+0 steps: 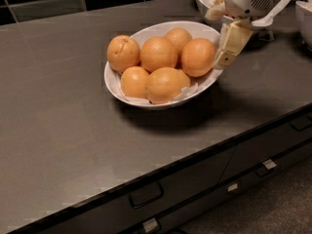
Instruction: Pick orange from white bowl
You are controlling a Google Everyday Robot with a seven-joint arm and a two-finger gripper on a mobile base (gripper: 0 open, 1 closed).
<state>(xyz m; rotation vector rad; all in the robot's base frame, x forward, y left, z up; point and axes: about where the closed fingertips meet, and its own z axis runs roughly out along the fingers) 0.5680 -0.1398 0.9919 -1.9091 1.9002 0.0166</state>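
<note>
**One claw [224, 57] at the rim of the white bowl [115, 85]**

The cream-coloured claw hangs from a white housing and slants down and a little leftward. Its tip sits at the right-hand edge of the bowl's rim. Whether it is open or closed cannot be told from this angle, and nothing is seen in its hold.

Just beside the claw's tip, on its left, lies the orange [197, 57]. It is round and smooth-skinned, an even deep orange all over, and one of the larger fruits in the bowl. It rests against the bowl's wall on the claw's side. Whether the claw touches it cannot be told.

Further from the claw, five more fruits fill the rest of the bowl:
- A round orange [158, 53] lies next to the task fruit.
- A smaller one [178, 37] lies behind those two.
- A big oblong orange [165, 85] lies in front.
- A small orange [134, 81] lies beside the oblong one.
- A paler orange with a creased dimple [123, 52] lies farthest from the claw.

A white paper liner [193, 88] shows under the fruit at the front rim.

The bowl is wide, shallow and glossy, and it stands on a dark counter [58, 126]. Behind the claw is a second white bowl [204, 0], partly hidden by the housing. Below the counter's front edge are drawers with dark handles [146, 194].
</note>
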